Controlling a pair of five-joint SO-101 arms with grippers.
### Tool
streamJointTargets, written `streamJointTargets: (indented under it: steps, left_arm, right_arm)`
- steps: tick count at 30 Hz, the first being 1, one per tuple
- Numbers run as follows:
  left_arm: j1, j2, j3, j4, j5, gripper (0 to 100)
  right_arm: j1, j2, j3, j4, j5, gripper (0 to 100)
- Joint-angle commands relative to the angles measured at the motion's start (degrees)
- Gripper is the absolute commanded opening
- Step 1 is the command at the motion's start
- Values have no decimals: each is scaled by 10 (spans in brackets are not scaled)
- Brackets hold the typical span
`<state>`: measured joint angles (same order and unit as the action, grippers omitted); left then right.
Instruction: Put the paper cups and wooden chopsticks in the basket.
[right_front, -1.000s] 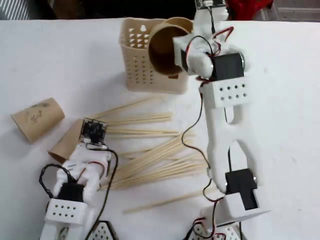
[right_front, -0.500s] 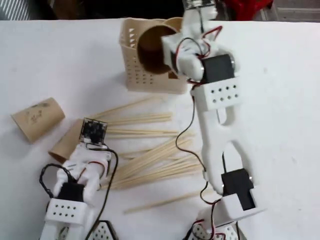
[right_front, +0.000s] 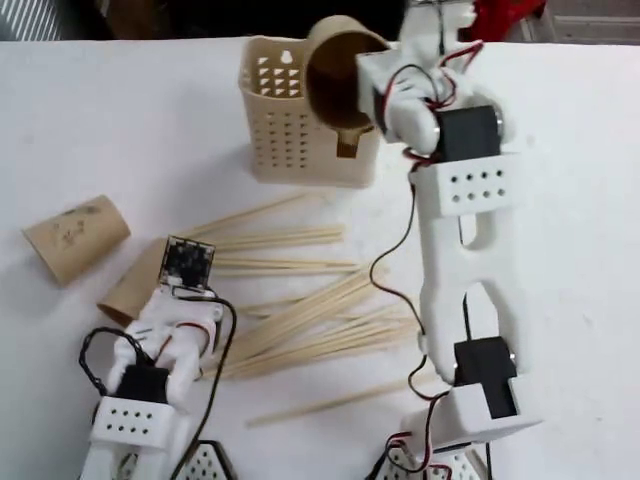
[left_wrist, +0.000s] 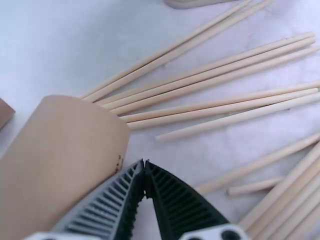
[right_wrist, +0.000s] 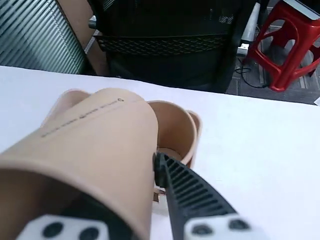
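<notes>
My right gripper (right_front: 362, 100) is shut on a brown paper cup (right_front: 338, 72), held tilted above the right end of the cream perforated basket (right_front: 290, 130). In the right wrist view that held cup (right_wrist: 95, 150) lies beside a black finger (right_wrist: 182, 192), and a second cup (right_wrist: 175, 127) sits just beyond it. Two more cups lie on their sides at the left of the table, one farther out (right_front: 75, 237) and one (right_front: 130, 288) at my left arm. My left gripper (left_wrist: 145, 172) is shut on nothing, touching that cup's side (left_wrist: 60, 155). Several wooden chopsticks (right_front: 300, 305) lie scattered mid-table.
The white table (right_front: 560, 200) spreads out to the right of the right arm. A red stool (right_wrist: 290, 40) and a dark chair stand on the floor behind the far edge. Chopsticks (left_wrist: 225, 100) lie close beyond the left gripper.
The right arm swung the held cup left over the basket, then back right and a little higher. The left arm has not moved.
</notes>
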<state>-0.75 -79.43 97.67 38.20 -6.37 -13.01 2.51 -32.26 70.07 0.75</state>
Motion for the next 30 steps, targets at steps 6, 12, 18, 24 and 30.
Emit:
streamJointTargets:
  steps: [6,12,18,24,30]
  left_arm:
    - [-4,-5,-3,4,3,25]
    - [-4,-5,-3,4,3,25]
    - [-4,-5,-3,4,3,25]
    - [-4,-5,-3,4,3,25]
    - [-4,-5,-3,4,3,25]
  right_arm:
    - [27,-4,-4,-3,-1,16]
    - [40,-4,25,-7,0,16]
    - [52,-4,29,-7,0,16]
    - [55,-3,29,-6,0,17]
    - [51,-3,29,-7,0,18]
